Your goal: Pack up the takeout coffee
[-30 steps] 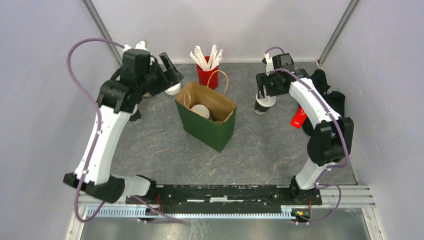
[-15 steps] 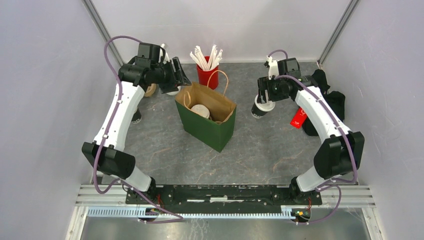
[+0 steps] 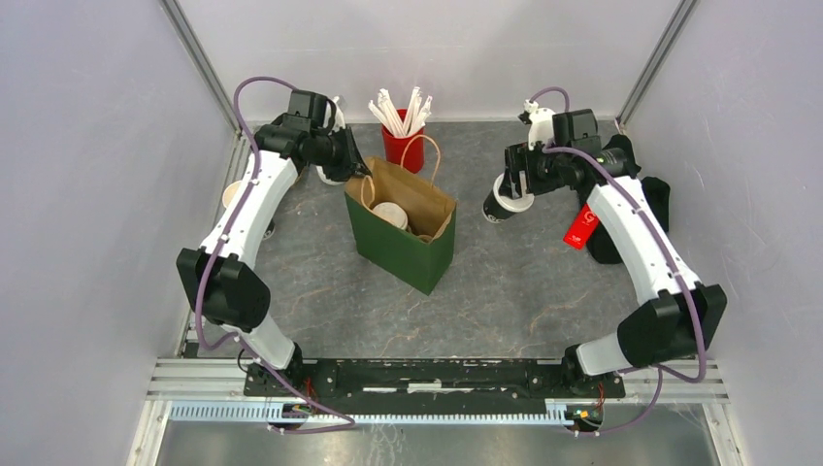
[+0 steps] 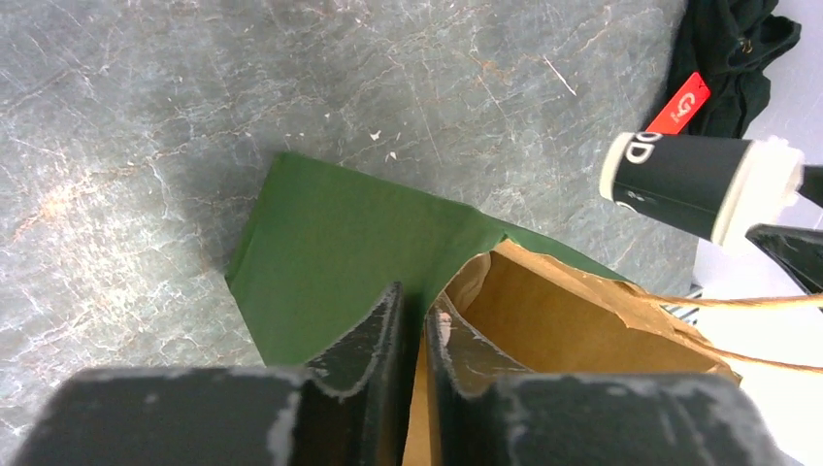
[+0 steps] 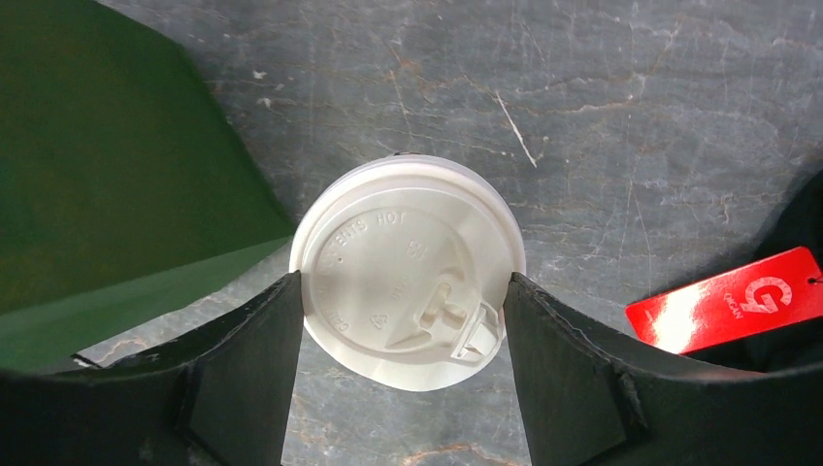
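A green paper bag (image 3: 403, 238) with a brown inside stands open mid-table. One takeout coffee (image 3: 391, 215), white lid up, sits inside it. My left gripper (image 3: 357, 170) is at the bag's back-left rim. In the left wrist view it (image 4: 415, 299) is shut on the bag's edge (image 4: 456, 282), with one finger on the green outside and one on the brown inside. My right gripper (image 3: 512, 189) is shut on the other takeout coffee (image 3: 500, 204), right of the bag and tilted with its base toward the bag. Its white lid (image 5: 408, 262) fills the gap between the fingers (image 5: 252, 359).
A red holder (image 3: 401, 148) full of white straws stands just behind the bag. A black cloth (image 3: 645, 199) with a red tag (image 3: 579, 228) lies at the right wall. A cream-rimmed cup (image 3: 230, 194) and a dark cup (image 3: 264, 231) sit by the left wall.
My left arm has swung right to the bag's back-left rim and closed on it. My right gripper has tipped the cup and shifted it slightly toward the bag.
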